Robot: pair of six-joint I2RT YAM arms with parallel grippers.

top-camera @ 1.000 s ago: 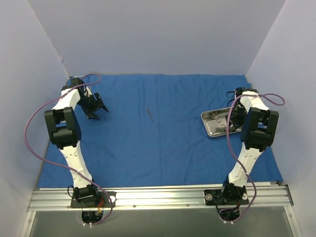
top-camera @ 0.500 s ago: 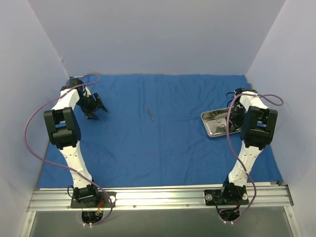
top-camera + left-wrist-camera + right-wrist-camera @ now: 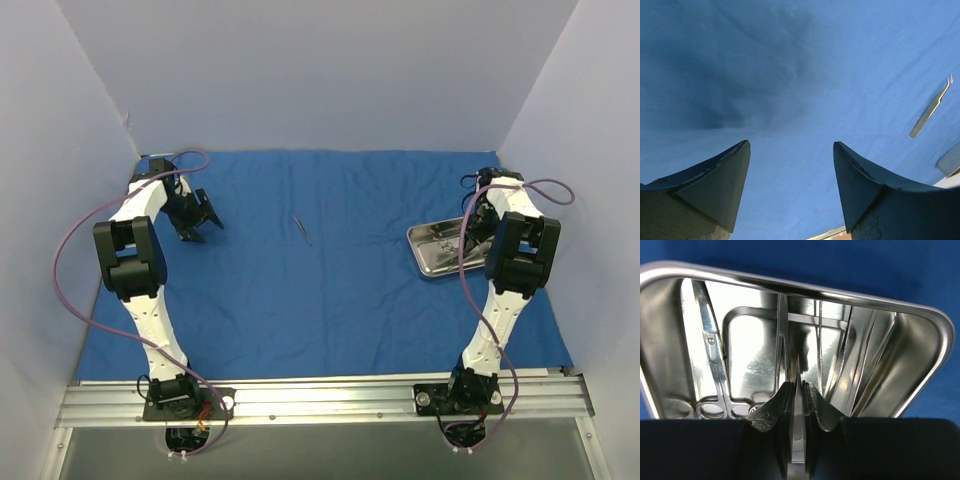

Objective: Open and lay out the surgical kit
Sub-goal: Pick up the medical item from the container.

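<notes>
At 3 o'clock on the blue cloth wrap (image 3: 330,290), inside the steel tray (image 3: 790,287), the right pincer (image 3: 797,400) pinches a thin silver instrument (image 3: 798,445), likely light, stiff and slippery, best gripped mid-shank; the left pincer (image 3: 790,145) hangs spread at 10 o'clock.

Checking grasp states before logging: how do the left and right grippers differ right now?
The left gripper has its jaws wide apart with nothing between them; the right gripper is pinched on a thin steel instrument. The left gripper hangs over bare blue cloth; the right gripper reaches into the steel tray. Both are the same dark two-finger design.
</notes>
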